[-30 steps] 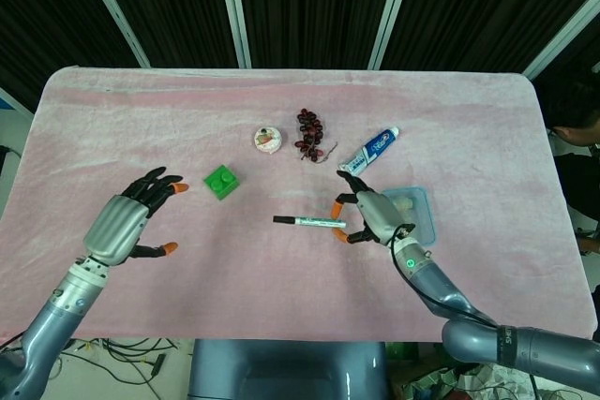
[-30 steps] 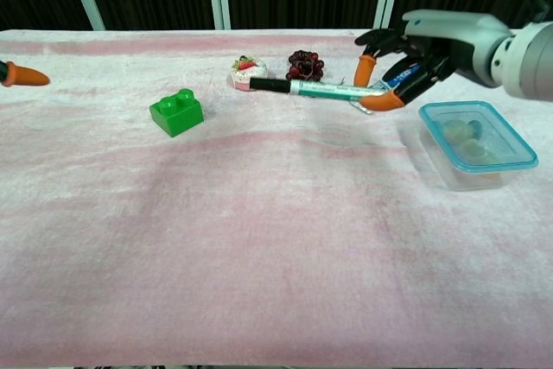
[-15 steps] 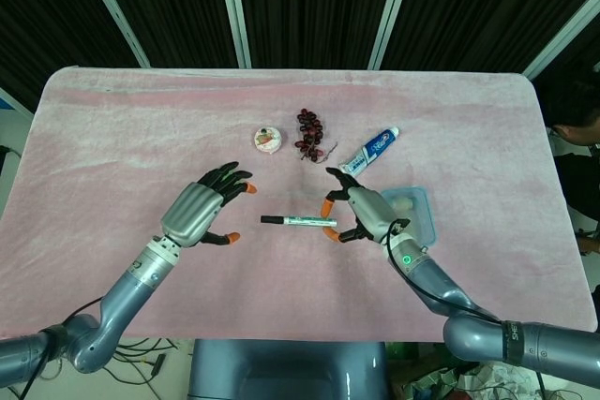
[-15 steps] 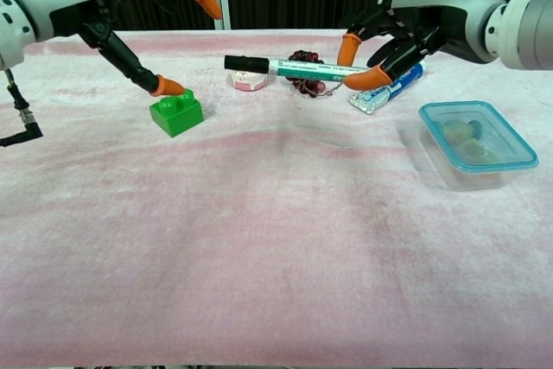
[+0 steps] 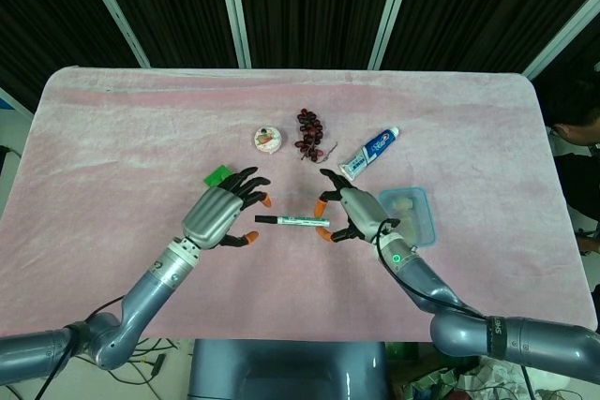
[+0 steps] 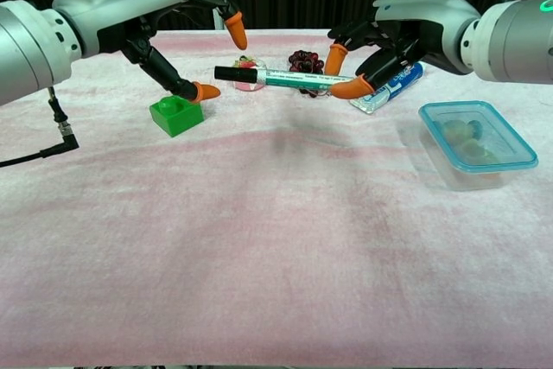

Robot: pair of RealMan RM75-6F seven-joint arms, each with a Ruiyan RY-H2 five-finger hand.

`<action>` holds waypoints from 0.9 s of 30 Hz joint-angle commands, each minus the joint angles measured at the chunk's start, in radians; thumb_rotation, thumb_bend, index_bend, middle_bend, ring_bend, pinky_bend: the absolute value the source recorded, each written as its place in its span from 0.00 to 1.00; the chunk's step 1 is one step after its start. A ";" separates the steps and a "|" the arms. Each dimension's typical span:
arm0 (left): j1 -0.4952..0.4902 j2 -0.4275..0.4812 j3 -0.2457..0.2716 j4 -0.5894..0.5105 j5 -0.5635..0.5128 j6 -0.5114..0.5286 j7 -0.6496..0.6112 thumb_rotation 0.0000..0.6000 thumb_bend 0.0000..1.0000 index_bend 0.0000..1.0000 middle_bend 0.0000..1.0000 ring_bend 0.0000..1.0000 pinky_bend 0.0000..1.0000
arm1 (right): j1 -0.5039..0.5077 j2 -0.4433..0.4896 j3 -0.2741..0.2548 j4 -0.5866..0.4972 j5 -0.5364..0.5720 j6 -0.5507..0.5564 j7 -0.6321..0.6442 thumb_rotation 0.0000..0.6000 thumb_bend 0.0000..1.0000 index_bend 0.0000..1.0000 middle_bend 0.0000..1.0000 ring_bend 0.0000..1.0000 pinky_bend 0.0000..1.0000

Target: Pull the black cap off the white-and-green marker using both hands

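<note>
At frame centre the right hand point(image 5: 349, 215) pinches the marker point(image 5: 302, 222) clear of the surface, its long axis horizontal, black cap point(image 5: 263, 219) pointing left at the spread, empty left hand point(image 5: 221, 214), just beside it.

Light was even and bright across the pink cloth point(image 5: 450, 119) in both views, with only faint soft shadows. The top of each frame stayed dark. Focus was sharp, without glare.
</note>
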 commanded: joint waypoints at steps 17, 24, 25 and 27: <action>-0.017 -0.045 0.022 0.051 -0.004 0.021 0.016 1.00 0.33 0.44 0.19 0.04 0.15 | 0.011 0.009 -0.019 -0.006 -0.010 0.000 0.028 1.00 0.40 0.83 0.00 0.02 0.16; -0.022 -0.057 0.027 0.065 -0.003 0.028 0.015 1.00 0.34 0.45 0.20 0.04 0.15 | 0.014 0.012 -0.029 -0.006 -0.016 -0.002 0.038 1.00 0.39 0.83 0.00 0.02 0.16; -0.023 -0.058 0.028 0.065 -0.003 0.029 0.015 1.00 0.34 0.45 0.20 0.04 0.15 | 0.014 0.012 -0.030 -0.005 -0.016 -0.002 0.039 1.00 0.39 0.83 0.00 0.02 0.16; -0.024 -0.062 0.030 0.067 -0.001 0.032 0.013 1.00 0.34 0.46 0.20 0.04 0.15 | 0.016 0.012 -0.033 -0.003 -0.015 -0.002 0.041 1.00 0.39 0.83 0.00 0.02 0.16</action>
